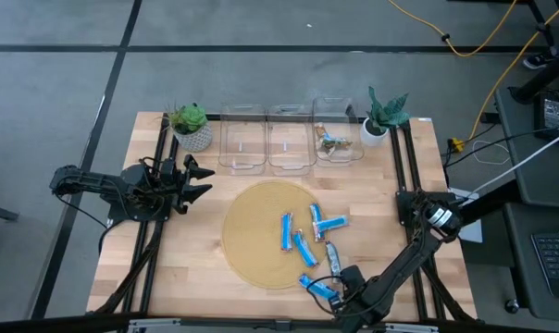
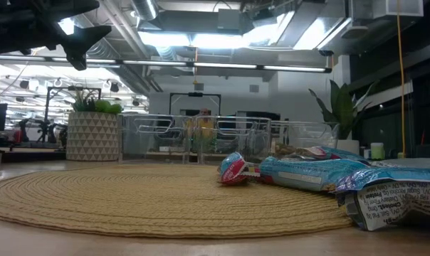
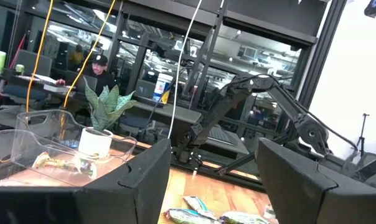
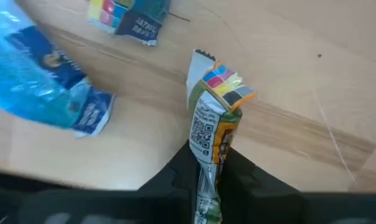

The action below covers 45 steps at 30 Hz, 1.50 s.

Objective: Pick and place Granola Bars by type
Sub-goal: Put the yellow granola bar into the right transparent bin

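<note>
Several blue granola bars (image 1: pixel 303 236) lie on the round woven mat (image 1: pixel 252 250), and one more blue bar (image 1: pixel 318 288) lies near the front edge. My right gripper (image 1: pixel 345 279) is low at the front of the table, shut on a silvery green-brown bar (image 4: pixel 214 118). My left gripper (image 1: pixel 204 181) is open and empty, raised at the table's left; it also shows in the low view (image 2: pixel 80 39). Green-brown bars (image 1: pixel 333 141) lie in the rightmost clear bin (image 1: pixel 339 157). My right gripper pinches the silvery bar's near end (image 4: pixel 206 171) between its two fingers. The fingers come from the table's near side, pointing nearly straight down, and lie along the bar. The bar sticks out ahead of the fingers, its crimped end (image 4: pixel 220 81) with colour squares toward the mat.
Three clear bins (image 1: pixel 267 139) stand in a row at the back, between two potted plants (image 1: pixel 192 128) (image 1: pixel 385 116). A blue bar (image 4: pixel 45 84) lies on the wood close beside the held bar. Metal frame rails (image 1: pixel 407 176) run along both table sides.
</note>
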Motion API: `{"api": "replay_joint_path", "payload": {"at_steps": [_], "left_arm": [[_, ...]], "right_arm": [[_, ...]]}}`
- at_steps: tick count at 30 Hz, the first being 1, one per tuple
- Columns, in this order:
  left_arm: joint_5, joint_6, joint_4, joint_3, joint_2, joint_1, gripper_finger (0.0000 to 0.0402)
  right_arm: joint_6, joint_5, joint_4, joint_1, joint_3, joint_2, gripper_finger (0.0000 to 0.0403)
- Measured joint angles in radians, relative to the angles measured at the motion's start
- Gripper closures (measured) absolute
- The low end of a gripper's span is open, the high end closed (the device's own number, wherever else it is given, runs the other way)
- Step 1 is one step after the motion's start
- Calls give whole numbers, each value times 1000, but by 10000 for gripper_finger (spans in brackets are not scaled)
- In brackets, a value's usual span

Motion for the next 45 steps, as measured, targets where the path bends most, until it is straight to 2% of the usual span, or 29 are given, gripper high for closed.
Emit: {"api": "replay_joint_path", "payload": {"at_steps": [6, 16, 25, 45], "left_arm": [[0, 0, 0, 0, 0, 0, 176], [0, 0, 0, 0, 0, 0, 176], [0, 0, 0, 0, 0, 0, 176], [0, 0, 0, 0, 0, 0, 176]], "right_arm": [[-1, 28, -78, -12, 0, -78, 354], [-82, 208, -199, -94, 0, -246, 359], [-265, 414, -234, -200, 1, -367, 369], [-820, 488, -264, -474, 1, -575, 363]]}}
